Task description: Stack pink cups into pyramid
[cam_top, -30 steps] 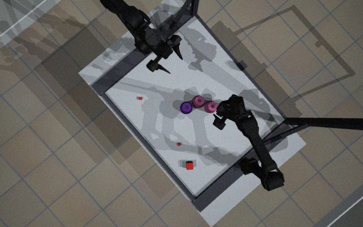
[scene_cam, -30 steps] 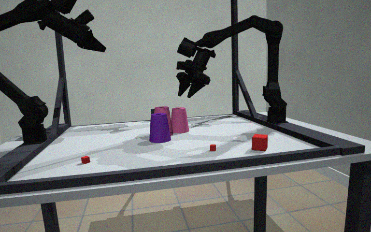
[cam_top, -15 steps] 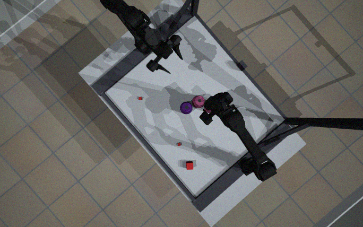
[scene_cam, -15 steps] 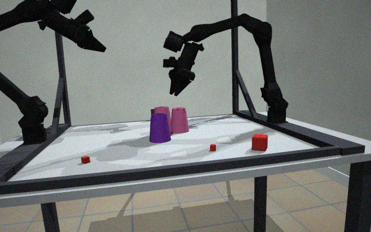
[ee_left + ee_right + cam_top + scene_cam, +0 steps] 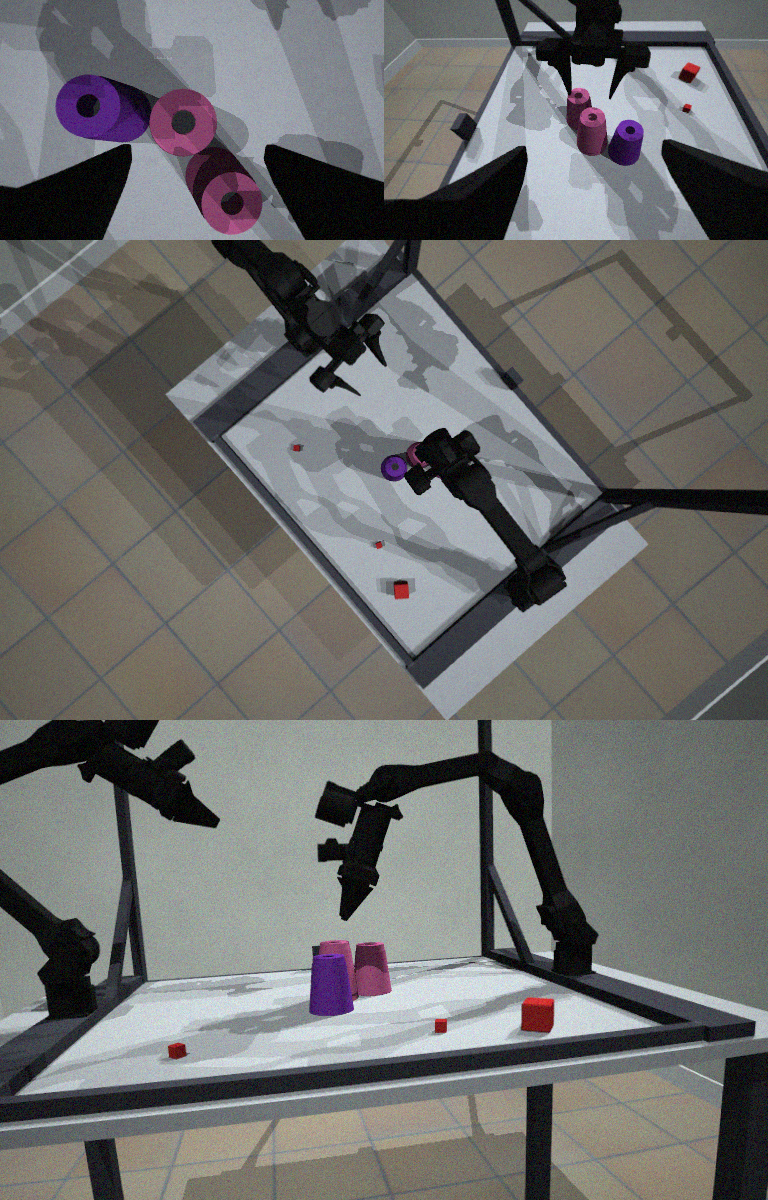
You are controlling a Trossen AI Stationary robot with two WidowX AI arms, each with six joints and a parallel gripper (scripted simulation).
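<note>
Two pink tapered cups [image 5: 413, 456] [image 5: 338, 963] [image 5: 165, 122] [image 5: 591, 141] and one purple tapered cup [image 5: 386, 468] [image 5: 331, 986] [image 5: 107, 125] [image 5: 626, 147] sit upside down, unstacked, on the white tabletop [image 5: 419, 602] [image 5: 396, 1048] [image 5: 225, 25] [image 5: 559, 200]; tiled floor [image 5: 640, 341] [image 5: 317, 1144] [image 5: 424, 90] below. Left gripper [image 5: 441, 461] [image 5: 344, 918] [image 5: 197, 145] [image 5: 590, 96] above cups, right gripper [image 5: 372, 379] [image 5: 217, 824] [image 5: 595, 144] well apart; both spread, nothing held.

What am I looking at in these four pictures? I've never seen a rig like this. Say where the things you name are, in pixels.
Two robot arms [image 5: 481, 489] [image 5: 526, 799] [image 5: 599, 20] share a white table [image 5: 322, 477] [image 5: 254, 1048] [image 5: 300, 75] [image 5: 549, 165]. One picture looks down, one from outside, and one from each wrist. On the table stand two pink cups [image 5: 413, 455] [image 5: 372, 980] [image 5: 166, 122] [image 5: 591, 140] and a purple cup [image 5: 386, 468] [image 5: 331, 986] [image 5: 112, 125] [image 5: 626, 149], all upside down, plus three red blocks [image 5: 401, 590] [image 5: 537, 1015] [image 5: 689, 72]. The left gripper [image 5: 438, 461] [image 5: 343, 918] [image 5: 199, 151] [image 5: 589, 96] is open above the cups; the right gripper [image 5: 372, 379] [image 5: 218, 823] [image 5: 594, 149] is open, farther off. Nothing is held.
</note>
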